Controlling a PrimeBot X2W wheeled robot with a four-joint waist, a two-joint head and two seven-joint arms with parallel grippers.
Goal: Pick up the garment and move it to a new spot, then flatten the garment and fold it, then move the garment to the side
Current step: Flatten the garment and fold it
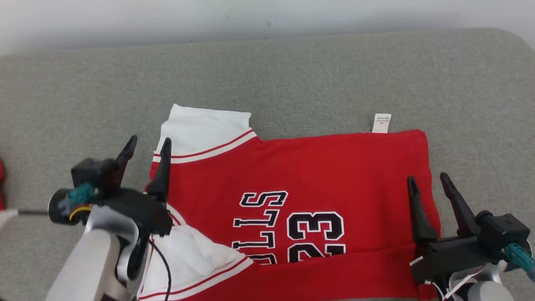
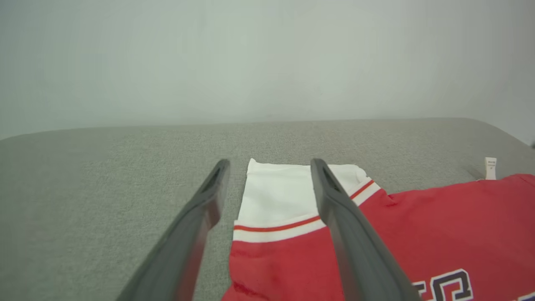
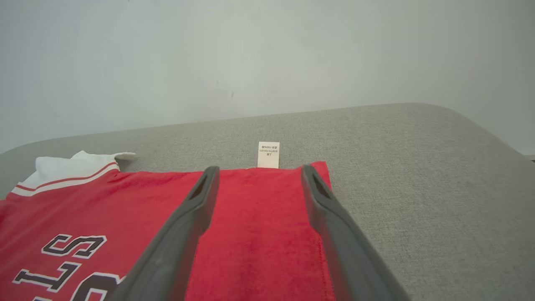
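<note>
Grey woven upholstery (image 1: 292,75) covers the broad cushioned surface, and a pale wall (image 1: 167,16) runs along the top of the head view.

At the lower left of that view the left gripper (image 1: 149,140) has its two dark fingers spread wide with nothing held. One fingertip is over the upper white sleeve of the basketball jersey (image 1: 326,167). The other is over bare upholstery just beside it. In the left wrist view the side edge of the upper white sleeve (image 1: 205,125) lies between the fingers. I cannot tell whether the tips touch the cloth.

At the lower right the right gripper (image 1: 427,177) is equally wide and empty. Its fingers are over the jersey's right-hand end, one above the red cloth and one at its edge.

The jersey lies flat across the centre and bottom of the head view. The black-and-white lettering and "23" (image 1: 315,228) read sideways. A red fold along the bottom covers part of them. A second white sleeve (image 1: 188,255), trimmed with a red stripe, lies rumpled at the lower left beside the left arm. A small white care label (image 1: 382,123) sticks out from the jersey's top edge onto the upholstery. Something red (image 1: 2,184) shows at the far left edge, too little of it to identify.
</note>
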